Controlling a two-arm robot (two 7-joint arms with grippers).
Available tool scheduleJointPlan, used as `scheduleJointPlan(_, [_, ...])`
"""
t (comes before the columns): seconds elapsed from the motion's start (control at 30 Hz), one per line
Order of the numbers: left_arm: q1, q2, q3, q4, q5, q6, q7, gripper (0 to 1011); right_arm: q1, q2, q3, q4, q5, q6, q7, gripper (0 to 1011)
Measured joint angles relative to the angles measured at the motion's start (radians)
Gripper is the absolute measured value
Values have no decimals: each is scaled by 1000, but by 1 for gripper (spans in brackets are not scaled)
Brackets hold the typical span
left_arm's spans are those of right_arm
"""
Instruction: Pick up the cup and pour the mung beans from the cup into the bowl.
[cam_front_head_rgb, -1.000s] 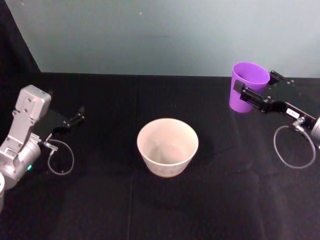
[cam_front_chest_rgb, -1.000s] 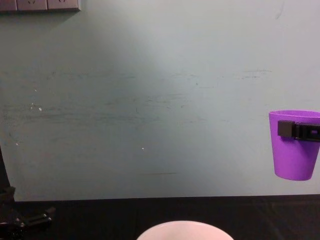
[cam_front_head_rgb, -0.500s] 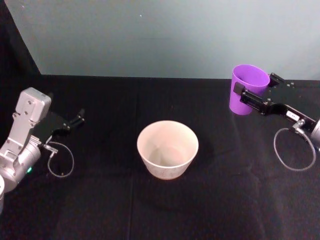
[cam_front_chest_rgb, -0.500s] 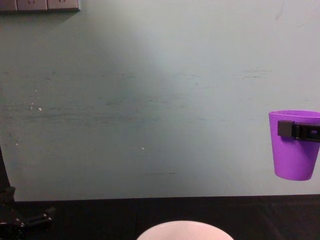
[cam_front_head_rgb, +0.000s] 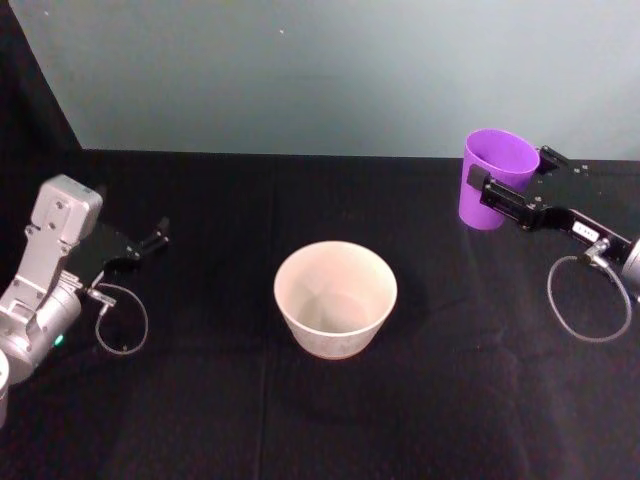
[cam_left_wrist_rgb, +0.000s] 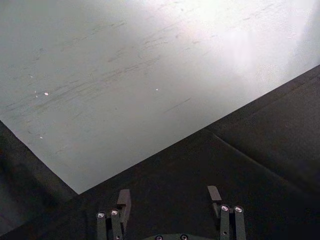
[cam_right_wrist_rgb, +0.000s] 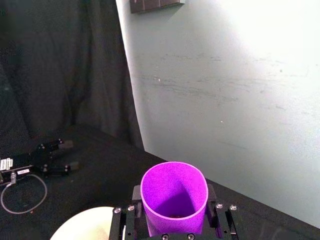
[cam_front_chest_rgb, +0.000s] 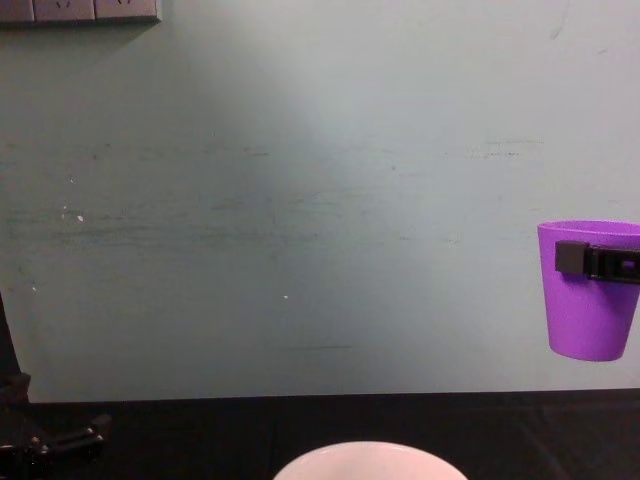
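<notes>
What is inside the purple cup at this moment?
The cup, upright in the right gripper, shows bare purple inner wall and a few small dark bits low down. Its near rim hides most of the bottom.

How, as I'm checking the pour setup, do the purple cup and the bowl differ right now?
The cup is bright purple; the bowl is pale pinkish-white. The cup is narrow and tapered; the bowl is much wider. The cup hangs above the black table, clamped in the right claw; the bowl rests on the table, untouched. Both stand upright, mouths up. The left claw sits parked, open, at the left.
</notes>
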Motion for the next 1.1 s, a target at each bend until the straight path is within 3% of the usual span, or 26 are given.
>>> scheduleJointPlan(0.87, [0, 0, 0, 0, 0, 0, 0, 1000, 0, 0, -1, 0, 0, -1, 0, 722])
scheduleJointPlan(1.1, [0, 0, 0, 0, 0, 0, 0, 1000, 32, -7, -22, 10, -2, -24, -5, 722])
